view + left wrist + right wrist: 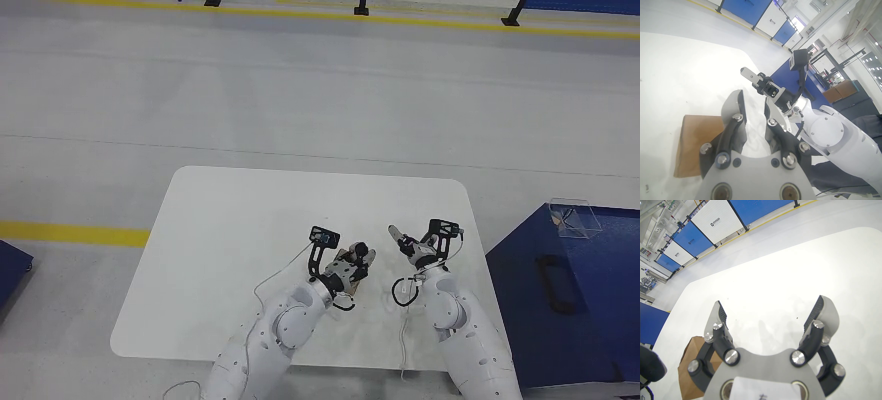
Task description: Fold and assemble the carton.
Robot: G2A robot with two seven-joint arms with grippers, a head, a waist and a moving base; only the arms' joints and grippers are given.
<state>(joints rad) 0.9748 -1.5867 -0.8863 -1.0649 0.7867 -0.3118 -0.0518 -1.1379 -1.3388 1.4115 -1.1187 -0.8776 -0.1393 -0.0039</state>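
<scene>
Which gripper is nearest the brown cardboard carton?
The left gripper: the brown cardboard carton lies right beside it, while the right gripper sits farther along the white table.

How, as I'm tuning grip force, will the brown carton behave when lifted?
The carton looks thin and flat, so probably light and bendy. Its matte cardboard face likely grips well. Lying on the table, its edge may resist pinching.

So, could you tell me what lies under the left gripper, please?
A brown carton lies on the white table. The left gripper covers part of it, so its full shape is hidden.
</scene>
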